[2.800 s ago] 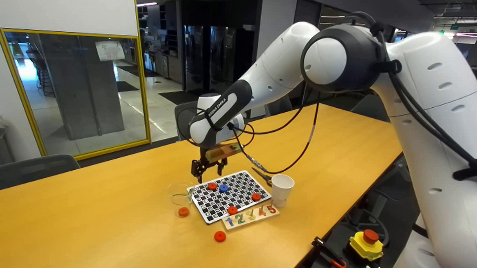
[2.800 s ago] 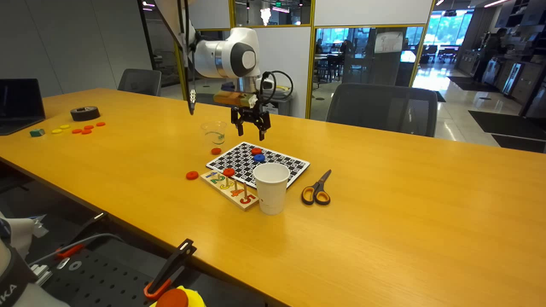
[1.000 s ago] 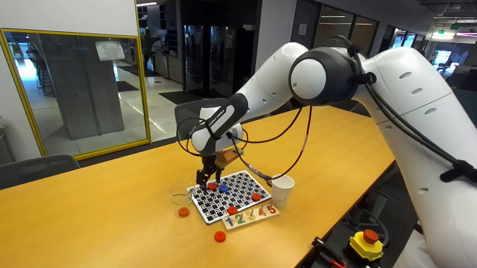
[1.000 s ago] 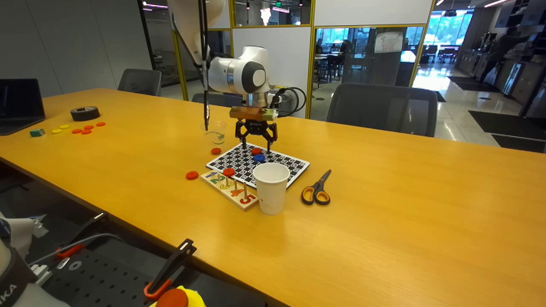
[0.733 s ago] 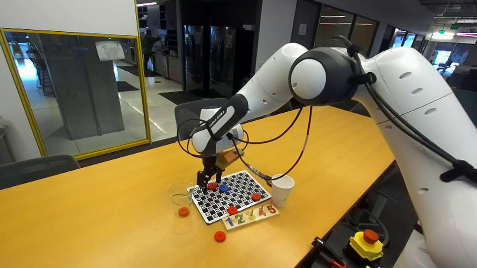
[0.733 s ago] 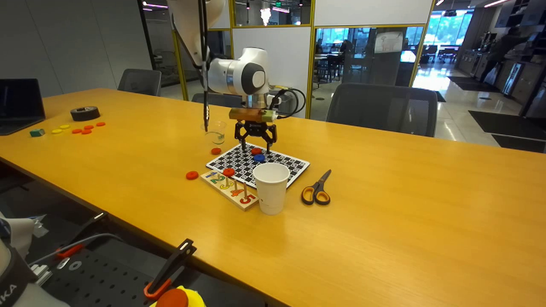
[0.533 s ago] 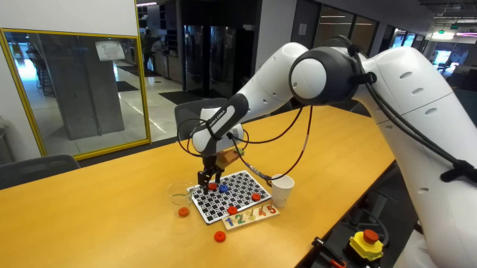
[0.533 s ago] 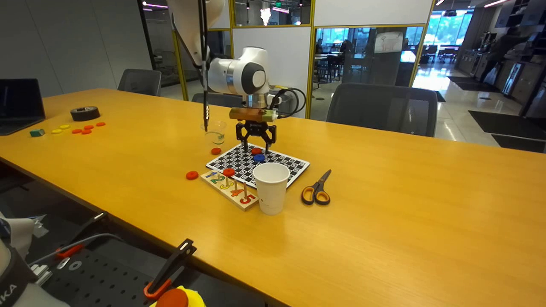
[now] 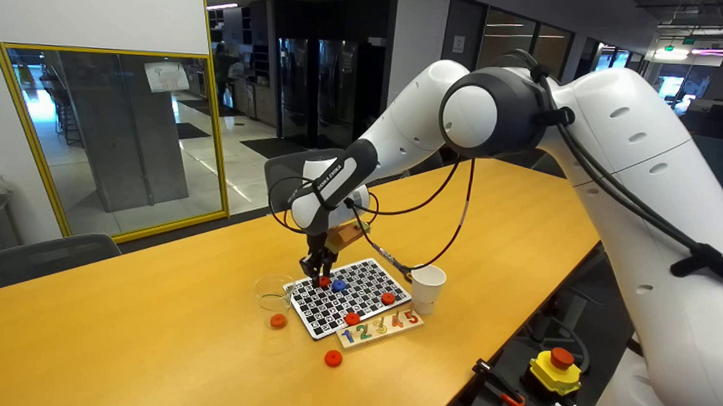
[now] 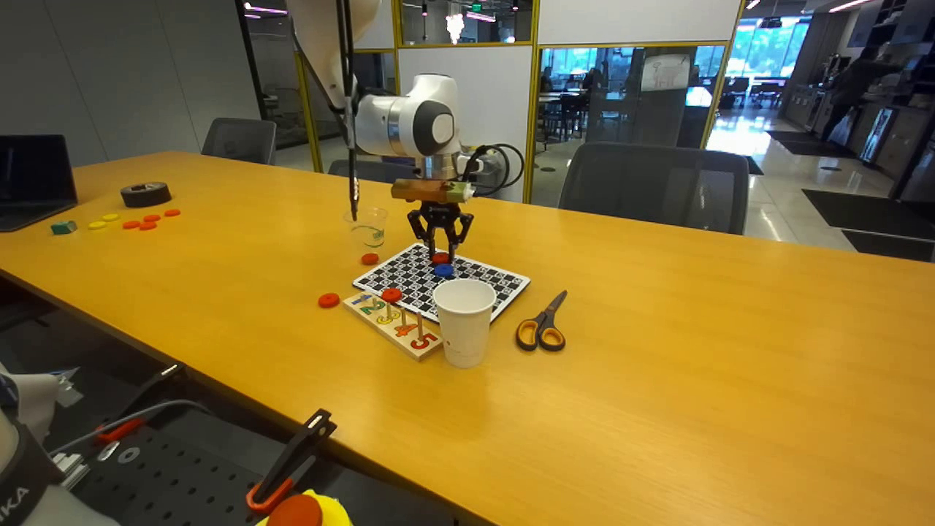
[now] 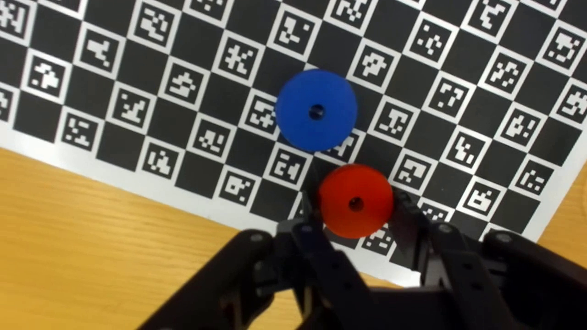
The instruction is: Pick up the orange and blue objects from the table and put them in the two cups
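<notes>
Two black fingers (image 11: 412, 222) grip the orange-red disc (image 11: 356, 201) on the black-and-white checkered board (image 11: 137, 107), and we see them apart only by its width. The blue disc (image 11: 316, 121) lies just beside it. Only the exterior views show us the white paper cup (image 10: 464, 329) and the transparent cup (image 10: 374, 235). The white arm (image 9: 412, 119) is stretched over the table (image 9: 143, 352), fingers pointing downward.

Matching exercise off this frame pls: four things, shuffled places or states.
1. Blue round disc with central hole
2. White paper cup
3. Black and orange scissors
4. Black two-fingered claw

A. Standing beside pale wooden number board
B. Closed on orange-red round disc
C. Flat on black-and-white checkered board
D. Lying on yellow-orange tabletop

Pairs: 1-C, 2-A, 3-D, 4-B
</notes>
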Controlling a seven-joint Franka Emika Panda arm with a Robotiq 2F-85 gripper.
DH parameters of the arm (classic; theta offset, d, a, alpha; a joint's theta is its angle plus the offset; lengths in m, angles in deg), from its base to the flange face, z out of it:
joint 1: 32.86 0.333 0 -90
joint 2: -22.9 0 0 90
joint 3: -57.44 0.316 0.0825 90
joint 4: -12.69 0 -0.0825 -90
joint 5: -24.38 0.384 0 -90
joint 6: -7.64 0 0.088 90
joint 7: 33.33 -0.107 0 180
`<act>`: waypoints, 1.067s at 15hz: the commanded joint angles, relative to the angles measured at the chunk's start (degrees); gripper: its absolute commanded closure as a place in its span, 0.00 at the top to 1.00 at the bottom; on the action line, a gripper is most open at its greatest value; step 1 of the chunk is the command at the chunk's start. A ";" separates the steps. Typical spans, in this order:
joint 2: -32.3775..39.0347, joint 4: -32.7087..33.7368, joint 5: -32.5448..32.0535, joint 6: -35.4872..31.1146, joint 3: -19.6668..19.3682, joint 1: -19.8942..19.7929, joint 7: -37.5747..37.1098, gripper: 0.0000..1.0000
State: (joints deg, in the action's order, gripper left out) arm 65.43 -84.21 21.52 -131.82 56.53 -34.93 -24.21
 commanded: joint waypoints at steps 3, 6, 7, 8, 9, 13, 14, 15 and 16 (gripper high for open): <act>-7.96 -7.12 -6.25 -7.86 -5.18 7.91 -14.29 0.20; -11.39 -9.30 -10.15 -9.84 -7.68 12.60 -21.86 0.20; -12.52 -10.16 -11.51 -10.23 -8.25 14.07 -24.25 0.20; -13.40 -10.74 -12.74 -10.34 -8.70 15.23 -26.19 0.20; -14.49 -11.69 -13.97 -10.11 -8.70 16.42 -27.81 0.20; -17.62 -14.41 -14.92 -7.87 -6.09 17.53 -28.09 0.20; -18.19 -14.88 -13.94 -7.29 -4.85 17.11 -26.77 0.20; -18.54 -15.34 -13.24 -6.98 -3.85 16.68 -25.88 0.20; -18.72 -15.32 -12.39 -6.17 -2.78 16.20 -25.04 0.20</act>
State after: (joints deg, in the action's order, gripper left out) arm 49.82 -97.12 7.72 -139.71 51.20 -17.54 -51.41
